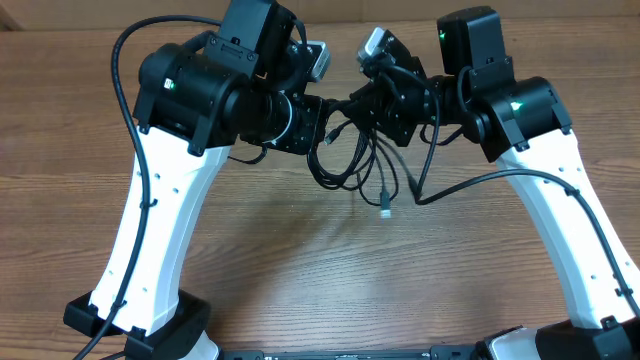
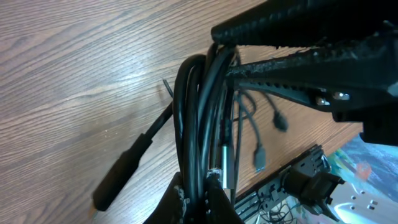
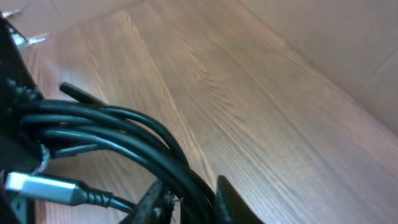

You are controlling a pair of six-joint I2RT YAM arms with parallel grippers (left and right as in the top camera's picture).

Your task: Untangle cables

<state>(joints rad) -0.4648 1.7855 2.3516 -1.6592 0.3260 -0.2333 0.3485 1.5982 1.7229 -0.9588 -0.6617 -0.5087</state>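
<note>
A tangled bundle of thin black cables [image 1: 350,150] hangs between my two grippers above the middle of the wooden table. A metal-tipped plug [image 1: 385,208] dangles below it. My left gripper [image 1: 318,118] is shut on the cables; in the left wrist view its fingers [image 2: 198,186] pinch several strands [image 2: 202,112]. My right gripper [image 1: 362,105] is closing on the same bundle; in the right wrist view its fingers [image 3: 189,196] close on the strands [image 3: 124,134], with a silver plug [image 3: 31,185] at lower left.
One loose cable end [image 1: 430,196] trails right under the right arm. The wooden table [image 1: 330,270] extends in front of the bundle. Both arm bases stand at the near edge. A black cylindrical plug body [image 2: 121,171] hangs in the left wrist view.
</note>
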